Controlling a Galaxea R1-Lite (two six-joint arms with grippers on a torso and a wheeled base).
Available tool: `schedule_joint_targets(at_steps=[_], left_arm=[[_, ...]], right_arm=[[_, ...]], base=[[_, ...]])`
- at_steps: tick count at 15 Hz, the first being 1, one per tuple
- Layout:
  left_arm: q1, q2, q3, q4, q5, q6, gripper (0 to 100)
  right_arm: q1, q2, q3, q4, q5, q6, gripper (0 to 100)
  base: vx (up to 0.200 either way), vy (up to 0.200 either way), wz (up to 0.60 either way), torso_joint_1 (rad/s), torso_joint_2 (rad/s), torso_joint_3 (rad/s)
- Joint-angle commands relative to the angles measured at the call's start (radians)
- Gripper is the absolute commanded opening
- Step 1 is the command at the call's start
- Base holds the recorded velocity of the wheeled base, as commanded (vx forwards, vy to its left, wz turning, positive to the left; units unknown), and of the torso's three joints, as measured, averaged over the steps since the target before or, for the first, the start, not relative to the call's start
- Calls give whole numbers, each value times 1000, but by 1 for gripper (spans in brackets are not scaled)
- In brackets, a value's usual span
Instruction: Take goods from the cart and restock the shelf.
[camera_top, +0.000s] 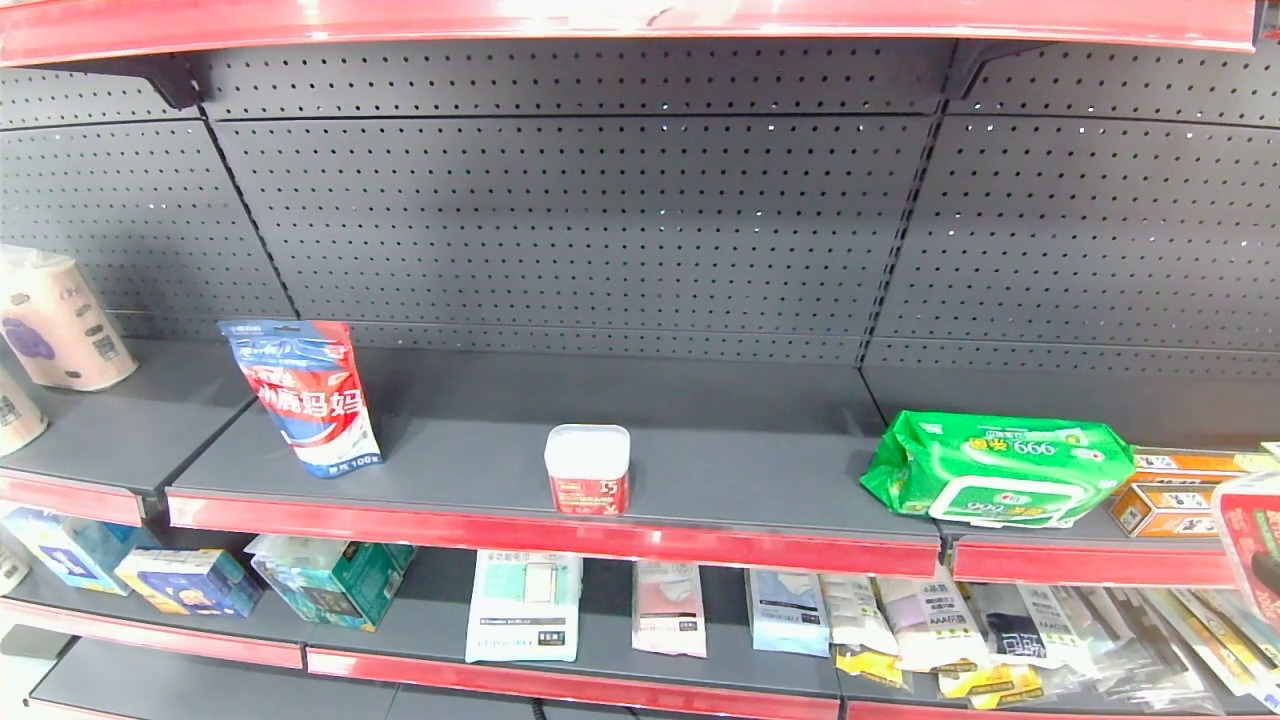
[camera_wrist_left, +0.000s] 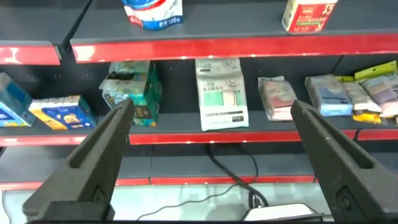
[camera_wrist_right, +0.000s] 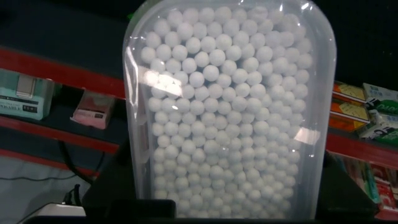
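Dark pegboard backed the shelf (camera_top: 700, 470) I was facing, with red strips along the front edges.

Right tool (camera_wrist_right: 227, 158): clamped on a clear container of white beads (camera_wrist_right: 224, 106), with a dark finger (camera_wrist_right: 109, 186) against each side. The container was held in the air in front of the shelving, not resting on any level. I took the red-and-white item (camera_top: 1250, 540) at the head view's right edge for the same load, but could not confirm it.

Left tool (camera_wrist_left: 211, 107): jaws wide apart with nothing between them, low before the lower shelves and facing a white box (camera_wrist_left: 219, 93).

Middle shelf, outward from there: green wipes pack (camera_top: 995, 465) on the right, small red tub (camera_top: 587, 482) near the front at centre, blue-and-red pouch (camera_top: 305, 395) standing at left. Bare stretches lay between them.

Judged step: goods in hand, placement not yet done. The next move called for carrying the container over the front lip onto a bare stretch, probably between the tub and the wipes. It had to go down upright and flat before the jaws released. The beads could shift the weight, so I noted a slow descent.
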Motion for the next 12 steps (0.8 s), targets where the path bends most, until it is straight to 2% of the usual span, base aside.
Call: schedule_joint_targets(at_steps=[1,8,9,11,12], left_arm=[[0,5,12,-1,0,1,100],[0,5,55,-1,0,6,100],[0,5,70,-7,2,6,100],[0,5,110,-88,-7,3,100],[0,5,156,-183,-27,-3,100]], right_arm=[[0,-3,0,1,1,-1,0],[0,-1,-5,1,1,-5,0],[0,-3,-8,1,1,-11,0],[3,0,-26,1,4,-43,0],[12,14,-52,-1,28,-54,0]], base=[[0,0,600,2,2,7],[0,0,600,5,2,3],[0,0,0,0,0,0],[0,0,0,0,0,0],[0,0,0,0,0,0]])
